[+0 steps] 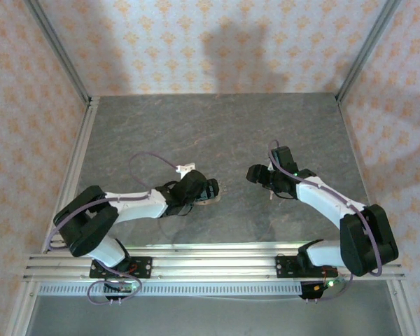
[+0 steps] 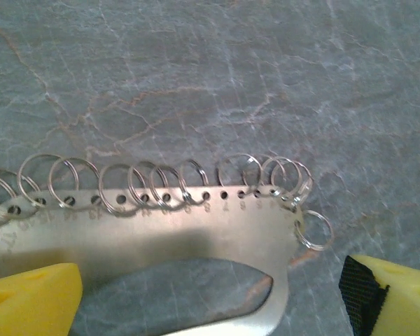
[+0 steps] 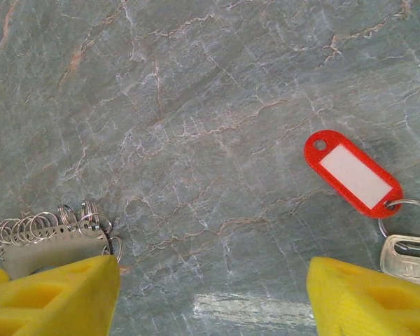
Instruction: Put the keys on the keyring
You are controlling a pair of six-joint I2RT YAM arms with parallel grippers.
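The keyring (image 2: 196,227) is a pale beige metal plate with a row of small holes, and several split rings hang along its edge. It lies flat on the table between the yellow fingers (image 2: 35,297) of my left gripper (image 2: 210,294), which is open and apart from it. In the top view the left gripper (image 1: 201,192) is over the keyring (image 1: 213,199). The keys (image 3: 406,255) are one silver key on a ring with a red tag (image 3: 351,173), lying to the right of my right gripper (image 3: 213,287). That gripper is open with bare table between its fingers.
The grey marbled table (image 1: 217,126) has patterned walls on three sides and aluminium rails (image 1: 210,262) along its near edge. In the right wrist view the keyring (image 3: 52,241) lies at the lower left, beside the left finger. The two grippers stand close together mid-table.
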